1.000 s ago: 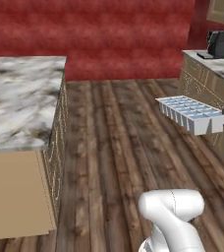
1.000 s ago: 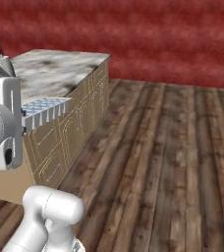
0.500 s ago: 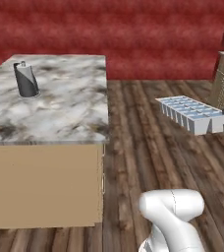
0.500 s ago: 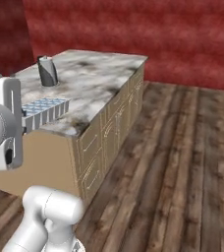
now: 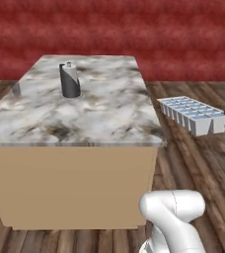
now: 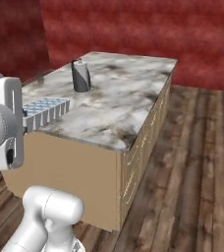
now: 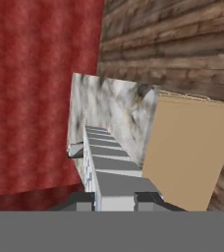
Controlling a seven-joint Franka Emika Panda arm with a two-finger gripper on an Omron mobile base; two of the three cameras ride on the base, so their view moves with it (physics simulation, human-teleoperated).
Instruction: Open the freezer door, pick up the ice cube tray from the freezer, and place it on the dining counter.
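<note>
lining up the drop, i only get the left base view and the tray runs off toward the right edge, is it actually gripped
Observer: Yes. In the hand view the two fingers sit either side of the ice cube tray, closed on its near end.
Operator: is it over the counter yet
Observer: The views disagree. The right base view shows the tray overlapping the near corner of the dining counter; the left base view sets it off to the side.
Operator: anything on the counter near that side
Observer: In the right base view a dark paper-towel holder stands upright on the counter, beyond the tray's far end.
</note>
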